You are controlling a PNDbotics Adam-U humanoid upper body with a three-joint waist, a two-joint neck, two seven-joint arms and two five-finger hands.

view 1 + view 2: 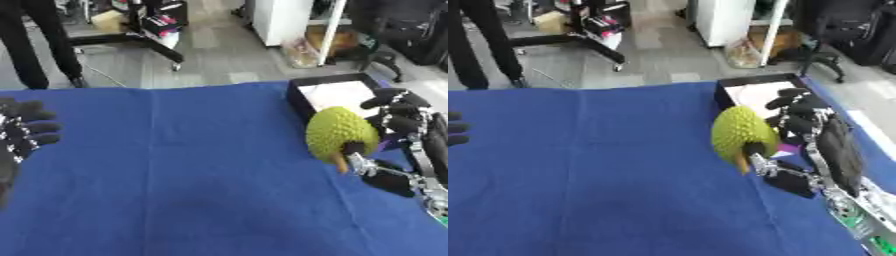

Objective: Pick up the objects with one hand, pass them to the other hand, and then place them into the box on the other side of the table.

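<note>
In the left eye view I see my right hand [404,131] with its fingers [392,107] and thumb curled round the yellow-green spiky fruit [341,132], holding it just in front of the black box [302,102] at the tabletop's [175,175] far right. My left hand [22,135] moves in the air well left of the box, fingers relaxed and holding nothing.

In the right eye view the fruit overlaps the box's near edge; only my left fingertips show there.
</note>
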